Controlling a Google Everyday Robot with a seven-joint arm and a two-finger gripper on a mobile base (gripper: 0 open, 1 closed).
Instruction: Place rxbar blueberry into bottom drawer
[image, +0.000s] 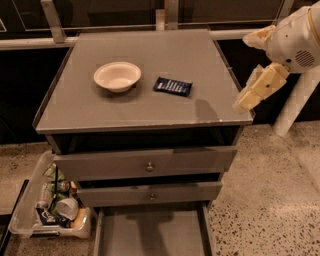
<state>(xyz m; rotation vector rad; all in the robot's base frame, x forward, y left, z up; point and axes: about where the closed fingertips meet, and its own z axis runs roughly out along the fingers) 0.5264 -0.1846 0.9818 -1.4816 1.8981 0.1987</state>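
- Speckled stone floor (272, 195) surrounds a grey cabinet (150, 107) with a flat top, set against a dark wall.
- The gripper (244, 102) hangs off the cabinet's right edge, just beside the front right corner and well above the top, and points down and to the left.
- The gripper is open.
- The white arm (295, 37) rises up and to the right behind the gripper.
- The bar (172, 86) lies flat on the cabinet top, well apart from the gripper, to its left and a little further back.
- A bowl (117, 76) sits upright further left, beyond the bar and near it, not touching it.
- The bottom drawer (150, 235) is pulled out, far below the gripper and to its left, showing its grey floor.
- Two knobbed drawers (190, 160) above it stand slightly out.
- A clear bin (27, 210) of clutter sits on the floor at the far lower left.
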